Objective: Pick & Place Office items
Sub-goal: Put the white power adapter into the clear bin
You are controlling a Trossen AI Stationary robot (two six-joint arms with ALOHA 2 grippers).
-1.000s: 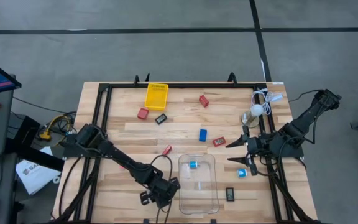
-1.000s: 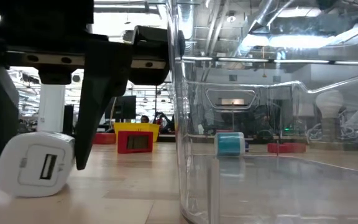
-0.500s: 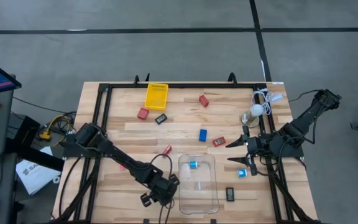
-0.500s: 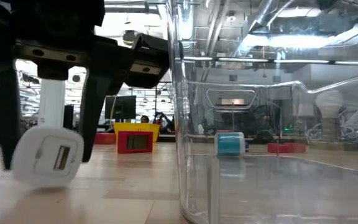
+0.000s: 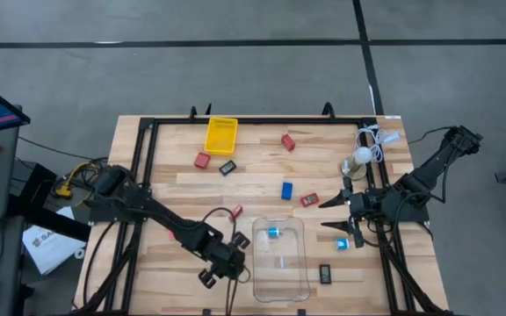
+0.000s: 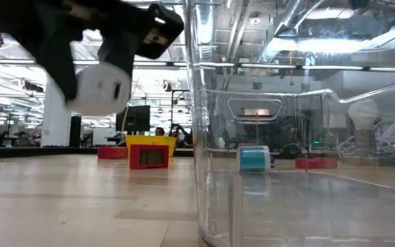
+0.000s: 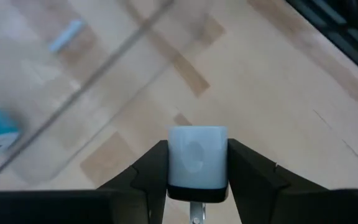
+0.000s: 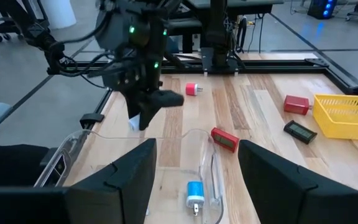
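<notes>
My left gripper (image 5: 220, 264) hovers just left of the clear plastic bin (image 5: 279, 260), shut on a white plug-like block (image 7: 197, 155). The low view shows this block (image 6: 101, 86) in the air. Inside the bin lies a white-and-cyan piece (image 5: 273, 232) and a small pale piece (image 5: 284, 261). Red blocks (image 5: 202, 160) (image 5: 288, 141) (image 5: 310, 199), a blue block (image 5: 286, 190) and black rectangles (image 5: 227, 167) (image 5: 325, 274) lie on the wood. My right gripper (image 5: 326, 216) waits open at the table's right, above another white-and-cyan piece (image 5: 343, 243). My left gripper pinches the white block by two opposite sides (image 7: 173, 155), one finger (image 7: 149, 171) on each. The fingers slant down from above. The block is lifted clear of the table and sits tilted in the hold (image 6: 101, 86).
A yellow tray (image 5: 220, 134) sits at the far edge. A white round lamp-like object with coiled cable (image 5: 359, 158) stands far right. A small red piece (image 5: 235, 211) lies between my left arm and the bin. A black frame (image 5: 143, 154) borders the table.
My left gripper has risen from the table with the white block between its fingers. The block rested on the wood a second ago, came off it and now hangs well clear, tilted. The gripper has also drifted slightly toward the table's far side.
</notes>
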